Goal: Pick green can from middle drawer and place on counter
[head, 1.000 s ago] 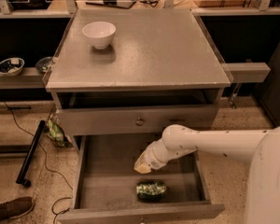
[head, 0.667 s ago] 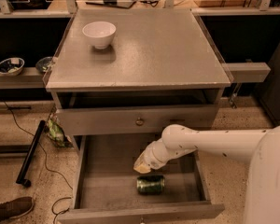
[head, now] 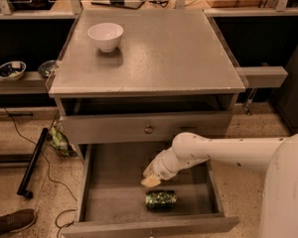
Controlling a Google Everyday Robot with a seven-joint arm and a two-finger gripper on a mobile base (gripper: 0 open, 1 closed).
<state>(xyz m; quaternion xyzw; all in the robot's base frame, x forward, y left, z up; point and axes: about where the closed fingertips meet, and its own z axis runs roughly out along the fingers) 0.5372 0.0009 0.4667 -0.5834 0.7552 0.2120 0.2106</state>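
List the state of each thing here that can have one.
middle drawer: pulled open
green can: lying on its side on the drawer floor, not held
drawer front with knob: looks shut
white bowl: upright on the counter
end effector: inside the open drawer, just above the can

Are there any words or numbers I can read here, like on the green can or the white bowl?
No text can be read anywhere.
Green can: pale mottled print, too blurred to read.
White bowl: plain, no writing.
Counter and middle drawer: no signs.
Claw, just above the can in the drawer: no label shows.
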